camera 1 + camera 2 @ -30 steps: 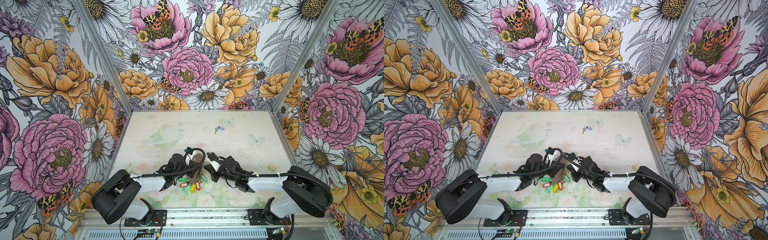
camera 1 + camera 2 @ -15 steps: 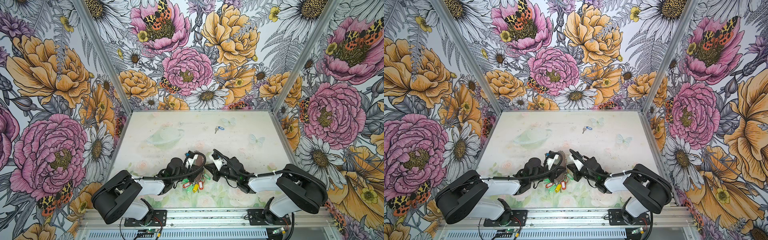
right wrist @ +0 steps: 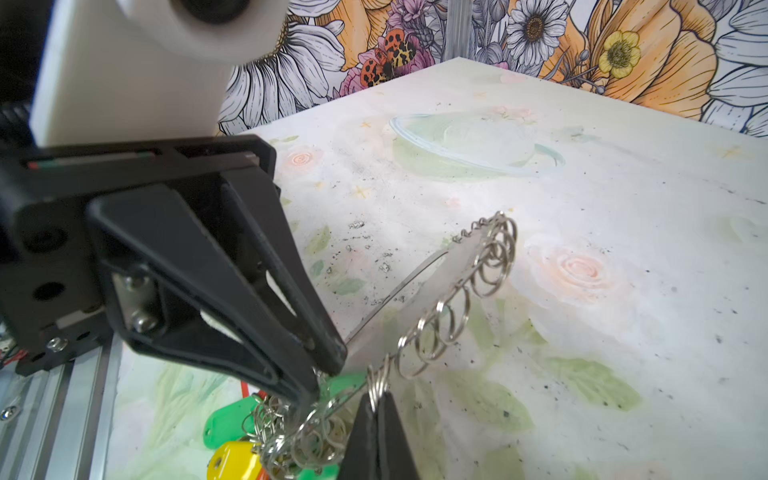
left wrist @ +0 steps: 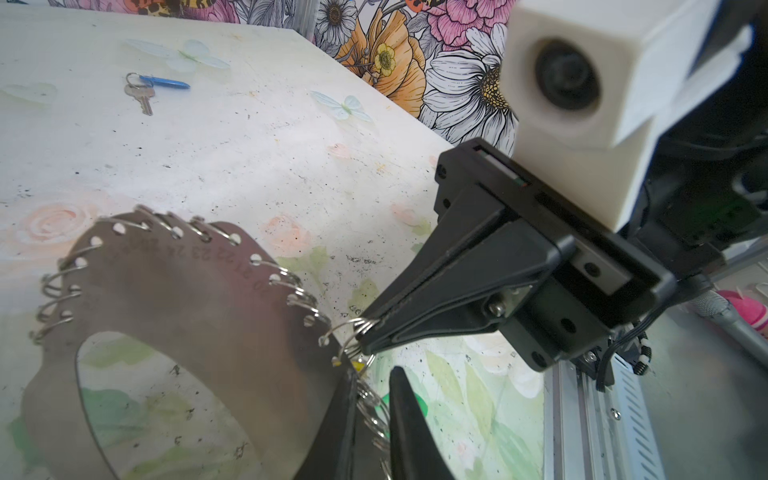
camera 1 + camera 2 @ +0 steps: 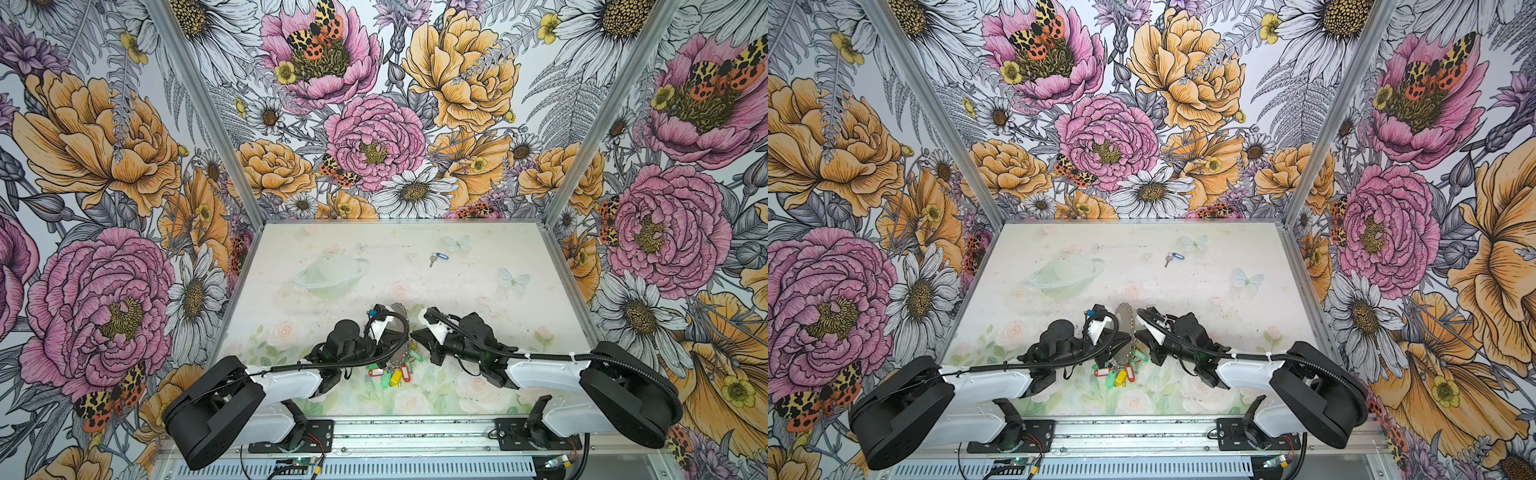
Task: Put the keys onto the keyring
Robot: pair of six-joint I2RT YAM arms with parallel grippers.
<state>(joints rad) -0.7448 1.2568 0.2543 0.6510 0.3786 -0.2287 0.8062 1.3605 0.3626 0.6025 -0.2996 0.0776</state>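
Note:
The keyring (image 4: pixel 199 299), a flat brownish-grey oval band edged with small wire rings, stands tilted up between the two grippers near the front middle in both top views (image 5: pixel 401 311) (image 5: pixel 1124 316). My left gripper (image 4: pixel 374 399) (image 3: pixel 322 382) is shut on the band's edge among the rings. My right gripper (image 3: pixel 376 399) (image 4: pixel 365 332) is shut on one wire ring at the band's rim. The keys (image 5: pixel 438 257) (image 5: pixel 1173 257) (image 4: pixel 145 89), one silvery key with a blue tag, lie alone on the far part of the table, well away from both grippers.
A bunch of green, red and yellow tags (image 5: pixel 392 374) (image 5: pixel 1119 374) (image 3: pixel 232 453) on wire rings hangs from the band and rests on the table under the grippers. Flowered walls close in three sides. A metal rail (image 5: pixel 415 432) runs along the front edge.
The band now stands more upright between the two grippers, and its top edge shows farther back. Both grippers kept their holds. The blue-tagged key has not moved.

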